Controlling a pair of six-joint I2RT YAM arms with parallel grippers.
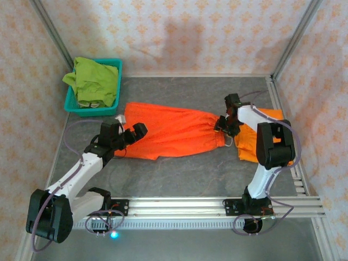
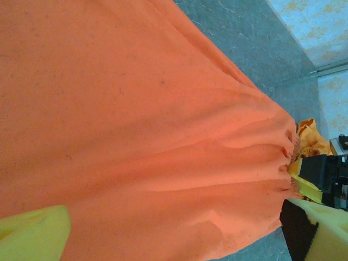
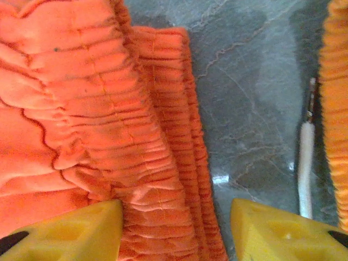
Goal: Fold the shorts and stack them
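Across the middle of a grey, marble-veined table (image 1: 185,174) lies a pair of bright orange shorts (image 1: 174,133), spread flat and running left to right, with its gathered elastic waist at the right end. Cream wallpaper (image 1: 179,32) with a pale orange floral pattern closes in the table on three sides, and slim metal posts (image 1: 51,27) stand at the back corners. A ribbed aluminium rail (image 1: 179,204) runs along the near edge, where both arms are bolted.

At the back left corner sits a teal mesh basket (image 1: 89,112) with the lime green shorts (image 1: 95,79) heaped in it and spilling over its rim. A second orange pair (image 1: 247,147) lies at the right edge of the table, partly under the right arm.

The left gripper (image 1: 133,138) hangs over the left end of the spread shorts, its jaws wide apart. In the left wrist view the orange cloth (image 2: 136,119) lies smooth between its yellow fingertips (image 2: 32,234).

The right gripper (image 1: 223,126) is at the waistband. In its wrist view the yellow fingertips (image 3: 70,231) stand apart, one on the ruched waistband (image 3: 163,163), the other over bare table, with the band's folded edge between them. A white cord (image 3: 305,163) lies on the stone-look surface just beside the second pair.
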